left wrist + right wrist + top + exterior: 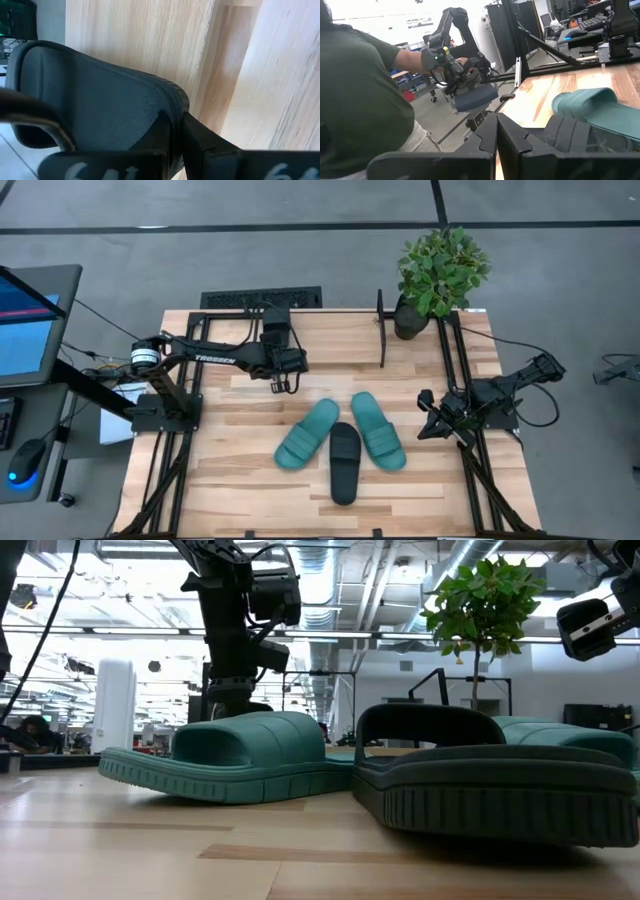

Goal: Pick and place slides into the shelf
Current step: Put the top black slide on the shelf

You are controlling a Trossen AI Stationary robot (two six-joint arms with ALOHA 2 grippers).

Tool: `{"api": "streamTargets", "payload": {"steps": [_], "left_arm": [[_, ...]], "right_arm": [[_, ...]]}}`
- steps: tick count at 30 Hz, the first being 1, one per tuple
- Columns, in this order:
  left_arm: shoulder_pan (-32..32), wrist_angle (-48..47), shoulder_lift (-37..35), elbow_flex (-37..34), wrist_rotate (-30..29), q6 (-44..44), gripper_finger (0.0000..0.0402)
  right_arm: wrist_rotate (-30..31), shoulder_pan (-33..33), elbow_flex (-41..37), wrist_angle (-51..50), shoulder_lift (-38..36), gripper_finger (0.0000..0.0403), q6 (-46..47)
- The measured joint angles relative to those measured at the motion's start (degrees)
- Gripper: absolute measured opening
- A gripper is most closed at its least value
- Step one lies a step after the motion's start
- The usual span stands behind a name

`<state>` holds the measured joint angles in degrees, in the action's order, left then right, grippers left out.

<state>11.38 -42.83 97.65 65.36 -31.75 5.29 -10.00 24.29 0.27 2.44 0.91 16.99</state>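
Pinching a black sandal [100,110] in the left gripper [282,380] near the shelf [262,298]; could snag a bar and slip free. Parked aside with right gripper [428,420] pressed together.

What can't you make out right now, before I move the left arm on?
- Fourth sandal: in the high view it is hidden under the left arm. The left wrist view is too close and its edges cut the sandal off.
- Left claw: how deep it grips that sandal is hidden.
- Rack: the high view shows only its top, so the tiers are unseen.
- Far teal sandal: in the low view it is mostly behind the black sandal.
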Motion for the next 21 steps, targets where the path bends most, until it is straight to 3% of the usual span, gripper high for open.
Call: {"api": "streamTargets", "payload": {"steps": [21], "left_arm": [[0.52, -2.3, -0.04, 0.0, 3.4, 0.1, 0.0012]], "right_arm": [[0.0, 0.0, 0.0, 0.0, 0.0, 0.0001, 0.01]]}}
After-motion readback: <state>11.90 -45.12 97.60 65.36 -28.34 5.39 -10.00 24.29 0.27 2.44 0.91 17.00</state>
